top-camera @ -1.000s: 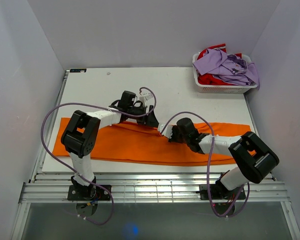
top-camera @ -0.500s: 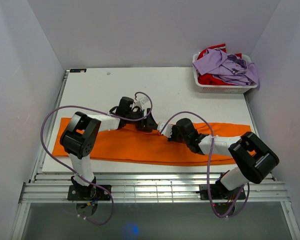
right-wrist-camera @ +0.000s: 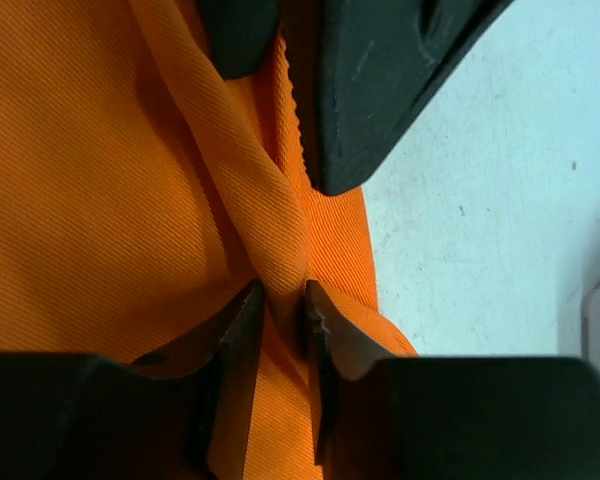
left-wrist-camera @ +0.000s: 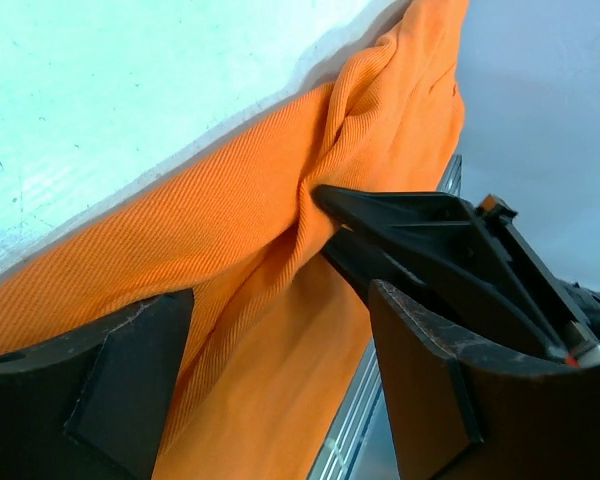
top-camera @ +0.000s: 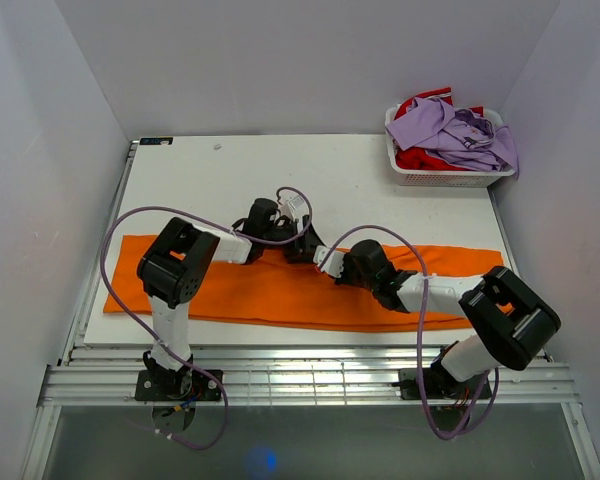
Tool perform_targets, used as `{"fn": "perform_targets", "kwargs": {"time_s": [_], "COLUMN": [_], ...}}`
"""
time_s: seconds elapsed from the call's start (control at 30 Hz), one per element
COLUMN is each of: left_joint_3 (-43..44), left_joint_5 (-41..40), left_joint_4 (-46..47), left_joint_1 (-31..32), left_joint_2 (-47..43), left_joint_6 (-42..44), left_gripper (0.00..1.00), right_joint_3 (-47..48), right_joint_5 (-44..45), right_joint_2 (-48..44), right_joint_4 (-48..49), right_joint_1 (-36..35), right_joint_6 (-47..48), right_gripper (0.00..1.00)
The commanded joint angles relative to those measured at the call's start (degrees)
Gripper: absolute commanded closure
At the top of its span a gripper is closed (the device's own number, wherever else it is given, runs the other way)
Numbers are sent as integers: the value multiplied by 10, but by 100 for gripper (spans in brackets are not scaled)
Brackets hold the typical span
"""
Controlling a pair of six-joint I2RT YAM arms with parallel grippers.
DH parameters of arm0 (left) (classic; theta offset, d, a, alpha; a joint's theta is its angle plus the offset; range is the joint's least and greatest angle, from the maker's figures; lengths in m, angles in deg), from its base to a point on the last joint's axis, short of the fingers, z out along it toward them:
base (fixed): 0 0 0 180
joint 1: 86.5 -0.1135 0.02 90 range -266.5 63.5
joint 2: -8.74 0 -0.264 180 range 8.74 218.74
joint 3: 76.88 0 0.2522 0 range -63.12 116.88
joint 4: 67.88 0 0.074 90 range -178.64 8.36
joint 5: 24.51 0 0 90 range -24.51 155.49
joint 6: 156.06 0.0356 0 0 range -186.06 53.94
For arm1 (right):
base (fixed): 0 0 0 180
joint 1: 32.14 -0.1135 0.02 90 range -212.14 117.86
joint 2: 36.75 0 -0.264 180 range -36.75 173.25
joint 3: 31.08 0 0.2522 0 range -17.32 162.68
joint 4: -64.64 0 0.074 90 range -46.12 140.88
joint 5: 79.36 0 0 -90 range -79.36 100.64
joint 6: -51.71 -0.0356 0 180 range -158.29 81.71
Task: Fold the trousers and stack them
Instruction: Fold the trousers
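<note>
The orange trousers lie stretched flat across the near half of the white table. At the middle of their far edge, my right gripper is starting to open around a raised fold of the cloth. The right wrist view shows this fold between the fingers of the right gripper. My left gripper is just to its left, open, with its jaws wide over the same edge. In the left wrist view the left gripper straddles the orange cloth, facing the right gripper's fingertips.
A white basket at the far right corner holds a lilac shirt and a red garment. Purple cables loop over both arms. The table's metal-railed near edge lies just below the trousers.
The left arm has drawn in and its gripper has lowered onto the trousers' far edge beside the right gripper. The right gripper has stayed in place and begun to open.
</note>
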Motion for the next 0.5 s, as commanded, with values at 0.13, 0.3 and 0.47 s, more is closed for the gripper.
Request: {"fn": "perform_targets", "kwargs": {"time_s": [0.13,0.3,0.47], "left_joint_3": [-23,-22,-11], "left_joint_5": [-23,-16,-8], "left_joint_4": [47,54,86], "left_joint_1": [4,0,1], "left_joint_2": [5,10,25], "left_joint_6": [-49,-58,-100], "left_gripper": [18,18,17], "right_joint_3": [-26,-70,-60], "right_joint_5": [19,-77,-160], "right_joint_2": [-131,-228,-190], "right_joint_4": [-37,-107,-199], "right_joint_1": [26,70,72], "right_joint_6": [2,36,31], "right_gripper": [56,69,82]}}
